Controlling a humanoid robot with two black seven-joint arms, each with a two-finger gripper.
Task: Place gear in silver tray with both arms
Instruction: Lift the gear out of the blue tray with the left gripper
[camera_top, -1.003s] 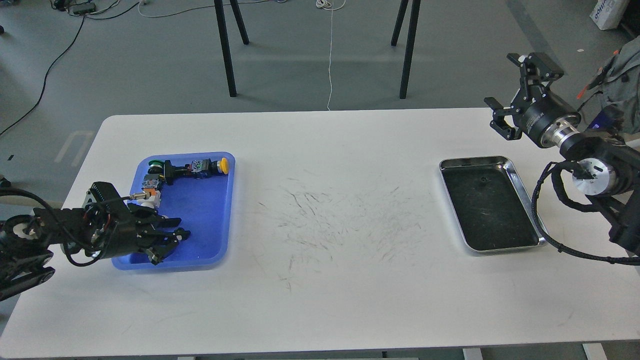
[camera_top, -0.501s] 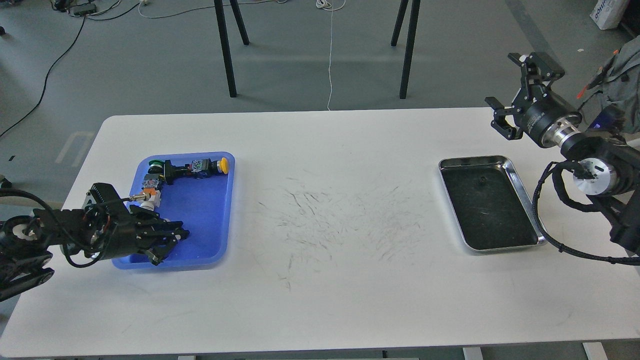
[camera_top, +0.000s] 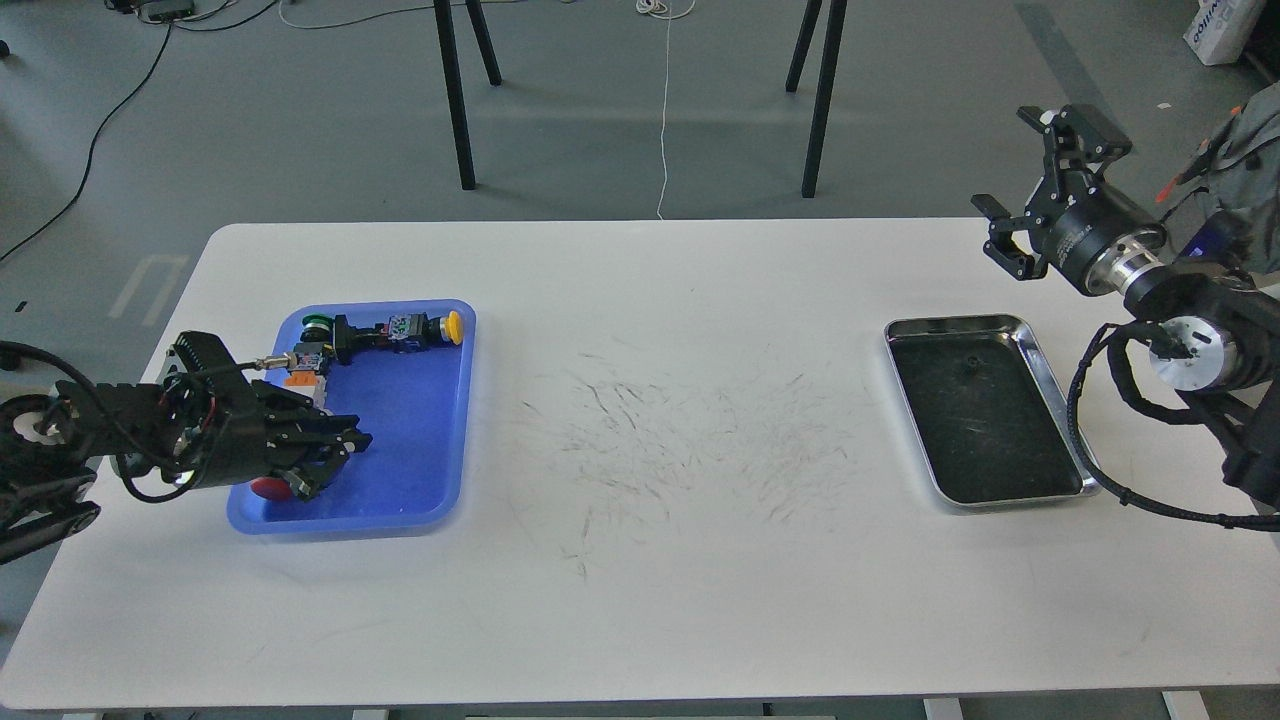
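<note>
A: Near side first. Your left gripper (camera_top: 325, 462) sits low over the near-left corner of the blue tray (camera_top: 420, 420), pointing right. Fingers look drawn close together, and a red round part (camera_top: 268, 488) shows right under/behind them. Can't tell if they're actually pinching it or anything else, too dark.

B: Is that red thing the gear?

A: Can't say. Nothing I'd call a gear for sure. Rest of the parts, incl. the yellow-capped button (camera_top: 452, 325), are bunched along the tray's far edge.

B: And the target?

A: The silver tray (camera_top: 1055, 400) is way off on the right of the table (camera_top: 640, 560), well apart from your left gripper, long axis running near-to-far. Only a tiny dark speck in it.

B: So which arm is closer to it?

A: Right one, easily. Right gripper (camera_top: 1030, 190) hangs in the air just beyond the tray's far-right corner, fingers spread wide, holding nothing. I'd guess: left carries rightward to mid-table, right takes over for the drop.
</note>
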